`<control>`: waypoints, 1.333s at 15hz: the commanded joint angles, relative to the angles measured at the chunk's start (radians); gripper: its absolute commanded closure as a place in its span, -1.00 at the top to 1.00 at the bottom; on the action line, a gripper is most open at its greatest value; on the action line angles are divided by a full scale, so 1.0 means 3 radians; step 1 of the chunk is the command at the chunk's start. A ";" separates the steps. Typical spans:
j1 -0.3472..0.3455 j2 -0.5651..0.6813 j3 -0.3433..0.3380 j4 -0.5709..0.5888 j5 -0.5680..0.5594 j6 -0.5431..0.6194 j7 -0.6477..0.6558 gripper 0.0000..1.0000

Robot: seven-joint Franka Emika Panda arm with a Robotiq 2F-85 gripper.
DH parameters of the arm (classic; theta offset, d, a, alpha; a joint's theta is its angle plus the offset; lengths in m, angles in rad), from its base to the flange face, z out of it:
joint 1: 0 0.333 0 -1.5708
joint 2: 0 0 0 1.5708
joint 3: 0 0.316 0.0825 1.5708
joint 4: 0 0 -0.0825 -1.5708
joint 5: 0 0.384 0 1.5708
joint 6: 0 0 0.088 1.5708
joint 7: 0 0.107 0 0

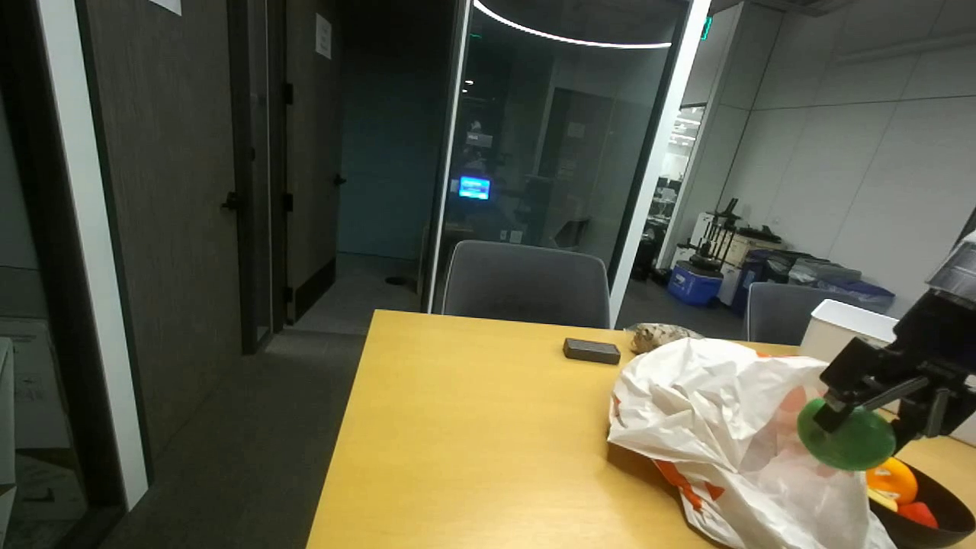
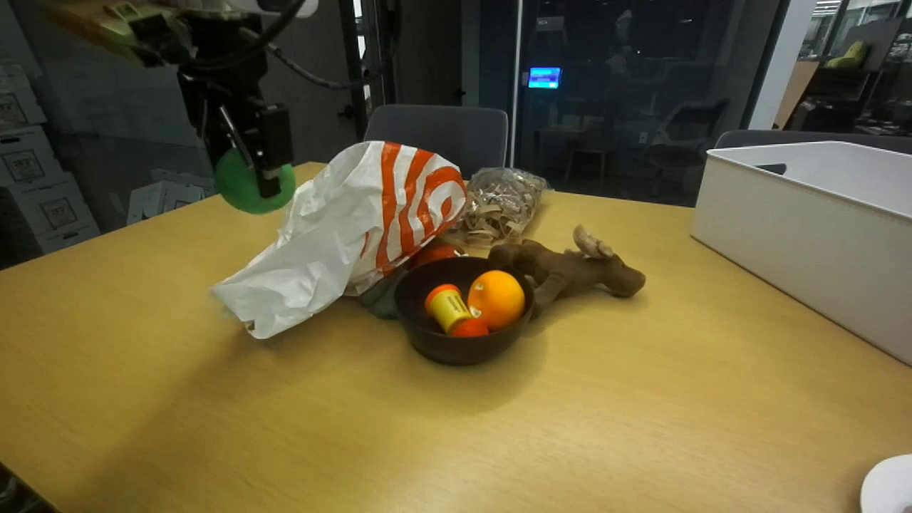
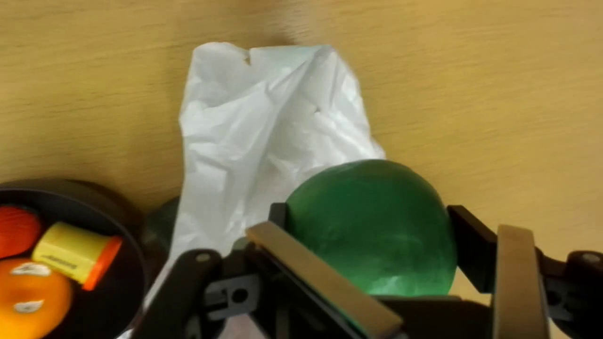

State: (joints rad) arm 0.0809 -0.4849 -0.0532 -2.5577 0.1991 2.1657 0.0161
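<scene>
Gripper [image 3: 371,225]: mine, clamped on a smooth green rounded object [image 1: 846,438].
Holding place: I have it aloft over the yellow wooden worktop [image 2: 641,413], near a crumpled white plastic bag [image 2: 320,242] with orange stripes.
Round black bowl [image 2: 463,350]: beside the bag; contains one round orange item [image 2: 496,298], one yellow cylindrical tub [image 2: 448,308], one red-orange piece [image 3: 18,231].

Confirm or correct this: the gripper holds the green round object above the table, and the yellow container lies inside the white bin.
Wrong about where the yellow container lies: the wrist view shows it inside the dark bowl. The rest stands: the gripper holds the green round object above the table.
</scene>
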 commanded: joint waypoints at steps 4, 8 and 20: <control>-0.0157 0.0938 0.0405 0.0355 -0.0507 0.0353 0.0578 0.17; -0.0239 0.1176 0.0499 0.0398 -0.1024 0.1108 0.1255 0.17; -0.0621 0.1353 0.0606 0.0524 -0.3428 0.1447 0.3798 1.00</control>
State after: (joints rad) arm -0.1029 -0.1055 0.1127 -2.4279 -0.7892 2.6264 1.0691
